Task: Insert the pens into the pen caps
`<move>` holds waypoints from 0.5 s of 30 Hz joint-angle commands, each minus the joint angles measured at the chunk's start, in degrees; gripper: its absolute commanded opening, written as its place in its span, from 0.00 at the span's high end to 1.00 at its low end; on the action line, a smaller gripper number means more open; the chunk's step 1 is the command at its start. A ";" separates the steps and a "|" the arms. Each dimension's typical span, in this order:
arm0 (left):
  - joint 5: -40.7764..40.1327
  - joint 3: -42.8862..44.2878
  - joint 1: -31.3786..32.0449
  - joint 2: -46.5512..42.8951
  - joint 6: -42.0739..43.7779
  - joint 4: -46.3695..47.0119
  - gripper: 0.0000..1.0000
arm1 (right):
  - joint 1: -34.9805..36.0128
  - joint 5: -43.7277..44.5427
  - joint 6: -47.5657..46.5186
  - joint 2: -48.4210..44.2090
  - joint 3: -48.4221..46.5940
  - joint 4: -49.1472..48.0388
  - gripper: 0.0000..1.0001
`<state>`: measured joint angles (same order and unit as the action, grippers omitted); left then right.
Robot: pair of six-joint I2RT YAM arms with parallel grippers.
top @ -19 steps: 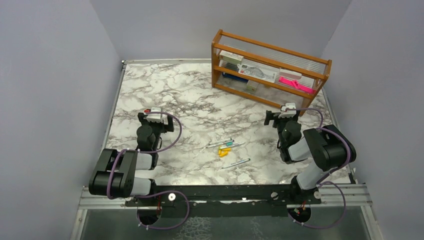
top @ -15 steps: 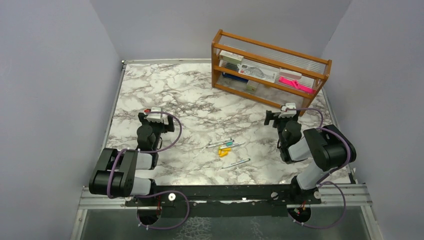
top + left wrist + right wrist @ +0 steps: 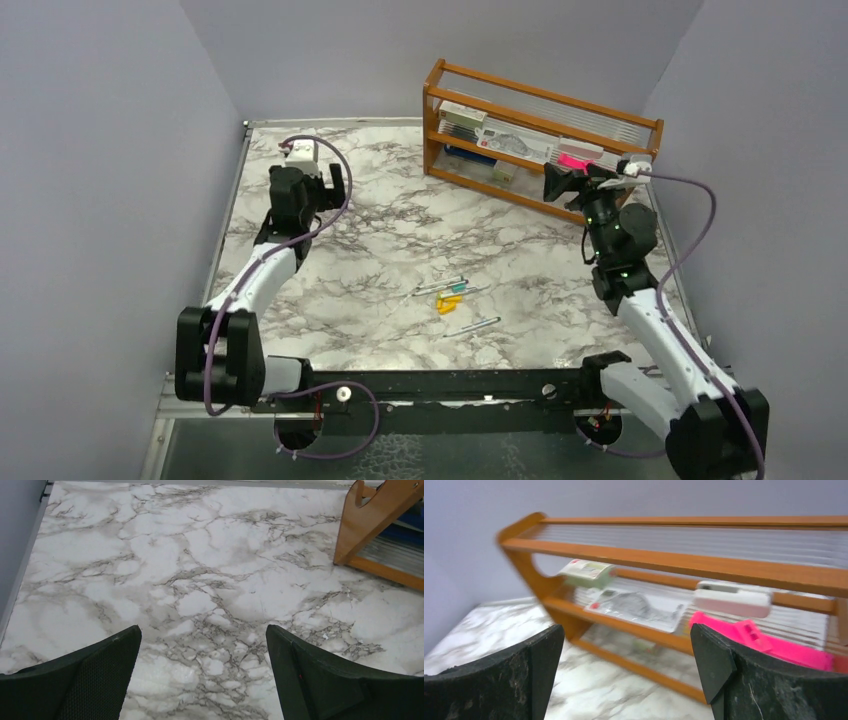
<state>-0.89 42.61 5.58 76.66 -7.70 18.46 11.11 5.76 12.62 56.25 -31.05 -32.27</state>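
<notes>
In the top view the thin silvery pens [image 3: 438, 287] lie in a loose cluster at mid-table, with one more pen [image 3: 472, 325] a little nearer. Short yellow-orange pen caps [image 3: 448, 302] and a teal one [image 3: 458, 286] lie among them. My left gripper [image 3: 318, 172] is raised over the far left of the table, well away from the pens, its jaws wide open [image 3: 202, 635] over bare marble. Up at the far right, my right gripper [image 3: 570, 178] faces the wooden shelf, open [image 3: 626, 632] and holding nothing. Neither wrist view shows pens or caps.
A wooden shelf rack [image 3: 540, 130] stands at the back right, holding packets, a white box [image 3: 731, 598] and a bright pink flat object [image 3: 575, 160]. Its left end post [image 3: 372, 520] shows in the left wrist view. Grey walls enclose the marble table [image 3: 330, 300].
Both arms have lifted and stretched out from their folded poses near the front: the left toward the far left, the right toward the shelf. Pens and caps have not moved.
</notes>
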 commanded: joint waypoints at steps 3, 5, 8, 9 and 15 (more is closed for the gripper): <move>-1.27 -2.48 -0.40 -14.99 -2.32 -20.44 0.01 | -0.13 -11.45 11.20 -7.71 -12.29 56.57 0.01; -0.92 -4.38 -0.29 -19.81 -2.32 -20.08 0.01 | -0.14 -8.68 13.92 -10.84 -12.26 61.37 0.00; -4.29 -2.25 -0.22 -20.81 -2.32 -26.99 0.01 | -0.13 -8.48 16.63 -14.19 -11.07 63.16 0.02; -2.50 -1.43 -0.22 -19.51 -2.32 -27.65 0.01 | -0.13 -10.78 17.18 -14.76 -10.27 61.96 0.09; 6.53 3.76 2.29 -12.00 -2.32 -35.76 0.01 | -0.13 -25.02 16.25 -11.84 -6.96 59.91 0.91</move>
<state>0.19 43.59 5.72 62.11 -9.69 -8.80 11.14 -9.52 28.18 42.02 -38.76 23.55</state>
